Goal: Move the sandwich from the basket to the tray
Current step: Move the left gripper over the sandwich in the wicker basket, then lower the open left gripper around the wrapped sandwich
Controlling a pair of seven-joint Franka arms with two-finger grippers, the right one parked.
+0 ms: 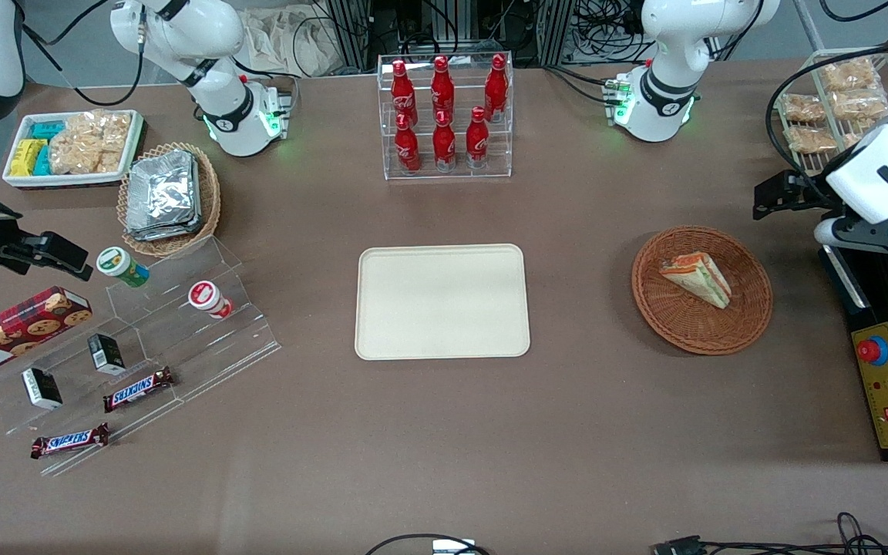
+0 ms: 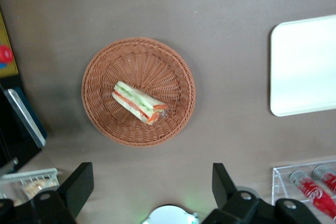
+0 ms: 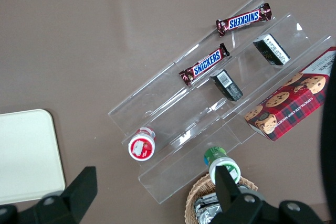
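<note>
The sandwich (image 1: 697, 279) (image 2: 139, 102), a white-bread wedge with orange and green layers, lies in the round reddish-brown basket (image 1: 702, 335) (image 2: 105, 66) toward the working arm's end of the table. The cream tray (image 1: 442, 301) (image 2: 304, 66) lies flat at the table's middle with nothing on it. My gripper (image 1: 787, 196) (image 2: 152, 187) hangs high above the table beside the basket, slightly farther from the front camera than the basket. It is open, with nothing between its black fingers (image 2: 79, 182).
A clear rack of red bottles (image 1: 444, 116) stands at the back middle. A wire rack of snack packets (image 1: 829, 100) and a yellow control box (image 1: 887, 385) sit at the working arm's end. A tan basket of foil packets (image 1: 170, 193) and an acrylic stepped display (image 1: 143, 347) sit at the parked arm's end.
</note>
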